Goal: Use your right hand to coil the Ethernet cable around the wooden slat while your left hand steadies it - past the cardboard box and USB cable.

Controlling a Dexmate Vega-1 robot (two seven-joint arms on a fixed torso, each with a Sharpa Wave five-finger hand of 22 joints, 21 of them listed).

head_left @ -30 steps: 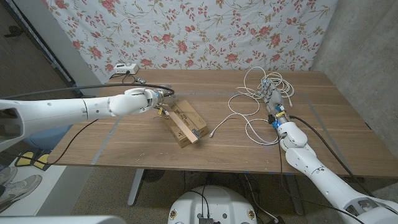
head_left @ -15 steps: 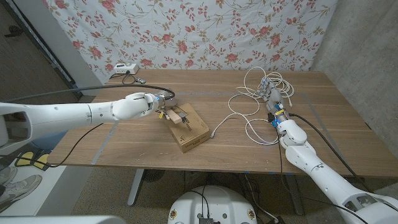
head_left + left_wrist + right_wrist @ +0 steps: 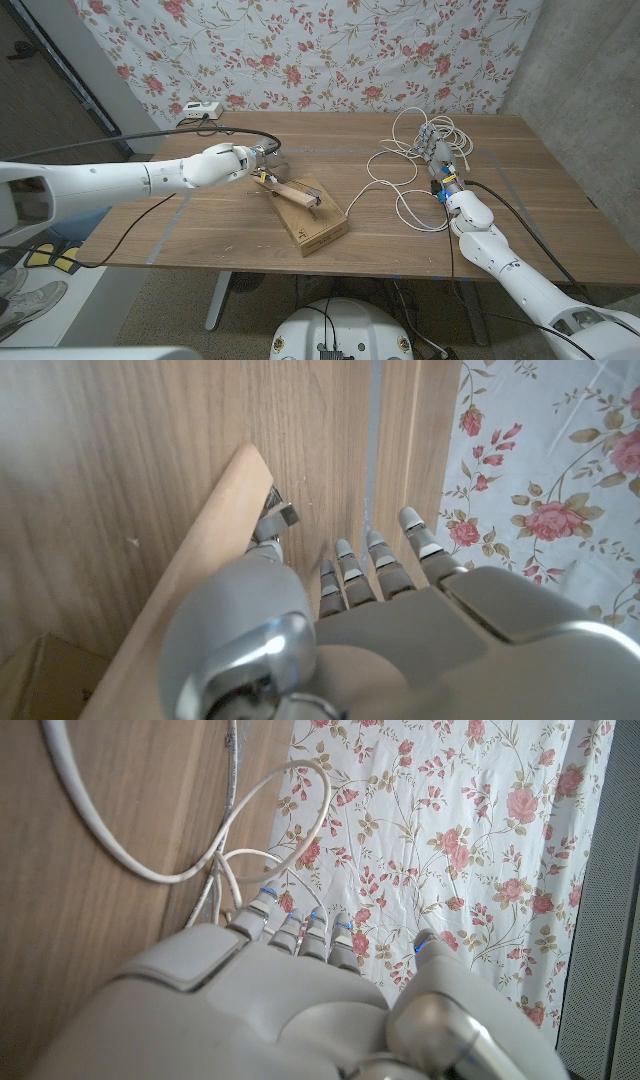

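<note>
My left hand (image 3: 232, 162) grips one end of the wooden slat (image 3: 292, 193); the slat's other end reaches over the cardboard box (image 3: 318, 226). In the left wrist view the thumb (image 3: 262, 550) presses on the slat (image 3: 190, 585), the other fingers reach past it, and a box corner (image 3: 35, 678) shows. The white Ethernet cable (image 3: 385, 172) lies in loose loops on the table's right half, one plug end (image 3: 344, 213) near the box. My right hand (image 3: 441, 166) stands among those loops with fingers out and holds nothing. White cable loops (image 3: 150, 840) lie ahead of it (image 3: 290, 1000).
A small white device (image 3: 199, 108) with a cord sits at the table's back left corner. A black cable (image 3: 180, 135) arcs along my left arm. The floral cloth (image 3: 330, 50) hangs behind the table (image 3: 200, 230).
My left hand has taken the slat by one end and swung it off its lie along the box. The cardboard box has slid toward the front right. The right hand has stayed put.
</note>
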